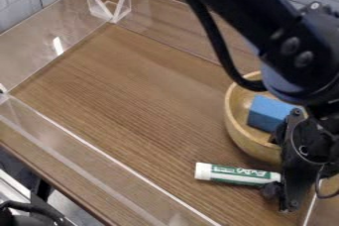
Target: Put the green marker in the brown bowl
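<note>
The green marker (236, 173) lies flat on the wooden table near the front right, white barrel to the left and green cap to the right. My gripper (288, 192) points steeply down at the cap end, its dark fingers touching or right beside the cap. The fingers blend into one dark shape, so their gap is unreadable. The brown bowl (240, 123) sits just behind the marker at the right edge, partly hidden by my arm.
A blue block (272, 112) lies inside the bowl. Clear plastic walls (54, 47) ring the table, with a folded clear piece (109, 7) at the back left. The table's front edge is close below the marker.
</note>
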{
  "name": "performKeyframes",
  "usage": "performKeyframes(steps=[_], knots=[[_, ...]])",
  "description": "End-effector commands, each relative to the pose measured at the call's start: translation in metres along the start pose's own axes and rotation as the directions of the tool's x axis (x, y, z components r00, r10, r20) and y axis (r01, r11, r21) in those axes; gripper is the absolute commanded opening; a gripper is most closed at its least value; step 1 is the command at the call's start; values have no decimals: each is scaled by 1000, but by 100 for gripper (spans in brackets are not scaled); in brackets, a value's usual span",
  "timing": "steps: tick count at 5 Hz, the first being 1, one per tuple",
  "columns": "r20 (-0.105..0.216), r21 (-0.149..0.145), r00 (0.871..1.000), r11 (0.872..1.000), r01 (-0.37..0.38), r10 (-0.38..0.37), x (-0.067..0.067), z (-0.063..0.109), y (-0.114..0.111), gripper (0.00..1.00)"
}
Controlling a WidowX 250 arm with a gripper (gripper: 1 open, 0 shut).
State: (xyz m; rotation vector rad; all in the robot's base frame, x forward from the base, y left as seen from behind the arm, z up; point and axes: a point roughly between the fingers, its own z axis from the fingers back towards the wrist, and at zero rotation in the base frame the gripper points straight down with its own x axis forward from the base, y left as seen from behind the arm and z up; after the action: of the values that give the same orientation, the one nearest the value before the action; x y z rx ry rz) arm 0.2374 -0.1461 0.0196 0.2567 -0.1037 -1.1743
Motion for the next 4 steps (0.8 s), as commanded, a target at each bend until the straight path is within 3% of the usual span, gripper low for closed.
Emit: performKeyframes(steps=[1,4], knots=[[-1,-3,1000,1000,16,-16,3,0,-2,100],[-14,-15,999,999,34,-34,8,2,-6,100]])
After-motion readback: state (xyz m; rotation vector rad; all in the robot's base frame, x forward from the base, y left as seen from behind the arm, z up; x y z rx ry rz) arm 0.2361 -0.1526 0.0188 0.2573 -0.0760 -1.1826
